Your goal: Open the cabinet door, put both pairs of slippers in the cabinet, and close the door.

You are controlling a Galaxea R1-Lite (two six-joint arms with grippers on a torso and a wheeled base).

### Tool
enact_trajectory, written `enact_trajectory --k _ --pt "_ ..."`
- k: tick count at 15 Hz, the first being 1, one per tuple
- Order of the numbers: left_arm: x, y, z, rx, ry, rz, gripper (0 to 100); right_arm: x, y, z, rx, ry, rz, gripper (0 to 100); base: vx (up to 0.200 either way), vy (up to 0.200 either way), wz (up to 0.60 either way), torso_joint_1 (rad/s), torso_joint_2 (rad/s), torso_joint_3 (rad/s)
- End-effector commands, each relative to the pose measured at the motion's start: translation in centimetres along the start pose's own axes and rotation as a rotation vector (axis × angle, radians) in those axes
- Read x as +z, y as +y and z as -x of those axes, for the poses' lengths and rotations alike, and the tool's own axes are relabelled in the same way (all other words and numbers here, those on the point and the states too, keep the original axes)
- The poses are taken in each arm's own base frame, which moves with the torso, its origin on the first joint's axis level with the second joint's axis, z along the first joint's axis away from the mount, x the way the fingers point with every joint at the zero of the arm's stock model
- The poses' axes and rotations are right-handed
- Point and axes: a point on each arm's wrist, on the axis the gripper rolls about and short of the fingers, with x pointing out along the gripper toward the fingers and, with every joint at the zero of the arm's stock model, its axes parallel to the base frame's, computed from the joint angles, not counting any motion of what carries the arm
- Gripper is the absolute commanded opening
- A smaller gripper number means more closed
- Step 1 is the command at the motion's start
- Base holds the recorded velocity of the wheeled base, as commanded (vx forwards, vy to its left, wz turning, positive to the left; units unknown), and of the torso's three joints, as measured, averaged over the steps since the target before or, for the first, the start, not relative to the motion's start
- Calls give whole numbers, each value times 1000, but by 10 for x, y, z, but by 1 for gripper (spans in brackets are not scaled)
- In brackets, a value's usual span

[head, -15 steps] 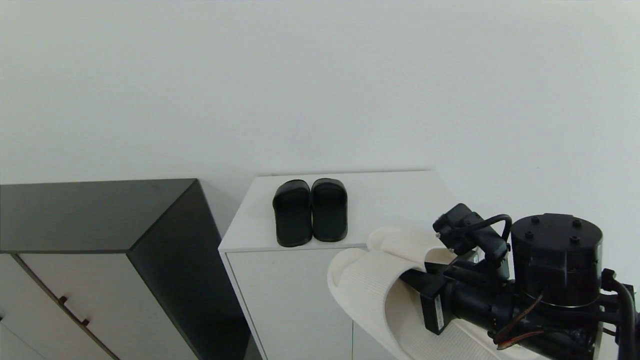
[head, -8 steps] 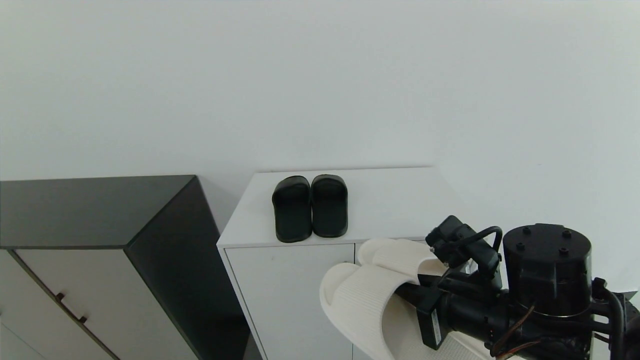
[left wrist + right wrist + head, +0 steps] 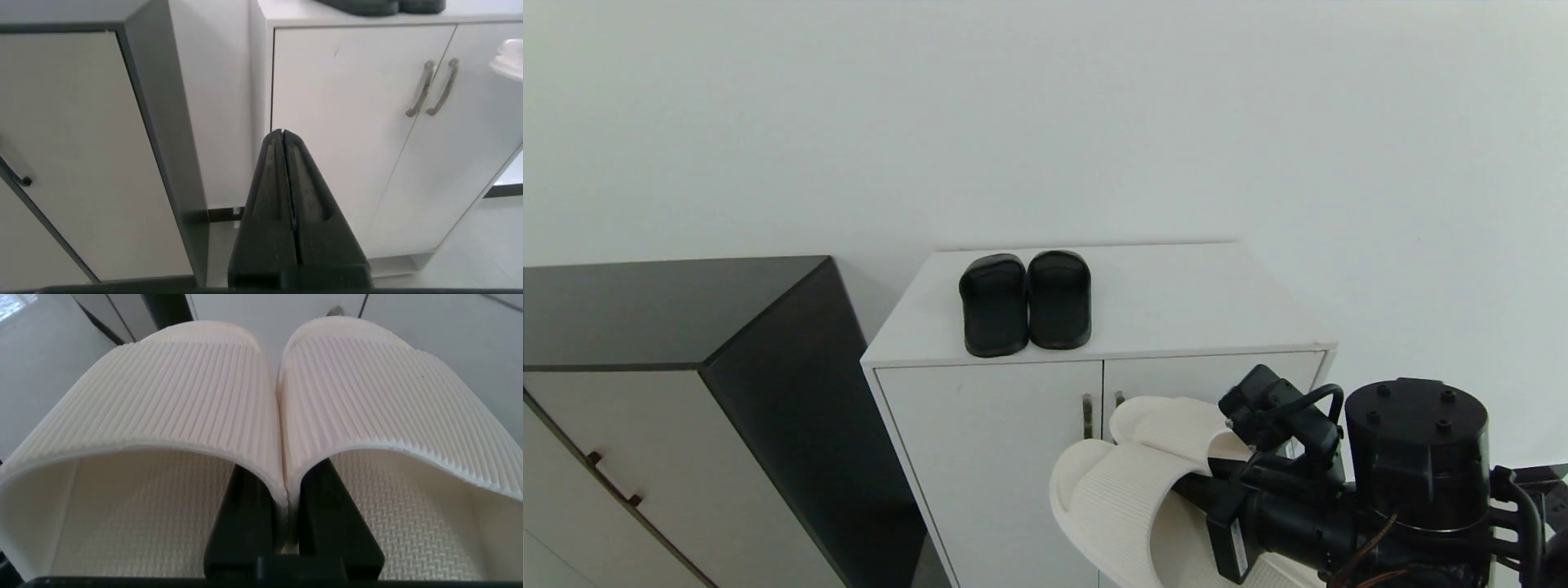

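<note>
The right gripper point(image 3: 283, 508) has its two dark fingers point(image 3: 243, 514) squeezed on the white slippers point(image 3: 176, 396). They pinch the inner walls of the two ribbed straps against each other, so the pair hangs from the arm as one bundle, toes pointing away from the wrist. From where I stand the bundle is held low in front of the white cabinet point(image 3: 980, 465), just beside the two handles point(image 3: 1086, 415) where its doors meet; I cannot tell whether it touches the right door. The left gripper point(image 3: 283, 143) has its fingers pressed flat together with nothing between them, and it is held up, facing the left door of the white cabinet and the dark cabinet point(image 3: 768, 392) that stands next to it. Both doors point(image 3: 351, 122) are shut. The black slippers point(image 3: 1025, 302) lie side by side on the cabinet's top, near its front edge above the left door, well apart from either arm. By my reckoning the job has barely begun: one pair is in hand. No door is open, neither pair is inside, and the closing comes last of all.
</note>
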Motion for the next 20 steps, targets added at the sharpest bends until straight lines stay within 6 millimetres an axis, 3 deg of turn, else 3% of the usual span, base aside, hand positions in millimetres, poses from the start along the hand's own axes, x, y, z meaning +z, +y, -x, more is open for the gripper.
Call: enact_trajectory --k 1,10,11,20 --pt "0 0 0 1 1 0 0 -1 1 0 3 1 1 0 0 0 0 -232 530 315" --pt "0 0 0 1 1 1 0 -6 2 2 10 -2 5 0 0 0 0 -192 517 318" --pt "0 0 0 -1 1 1 100 -8 2 2 13 3 5 0 0 0 0 -163 486 310" --pt "0 0 0 -1 1 0 100 -10 2 2 12 9 6 0 0 0 0 -124 464 337"
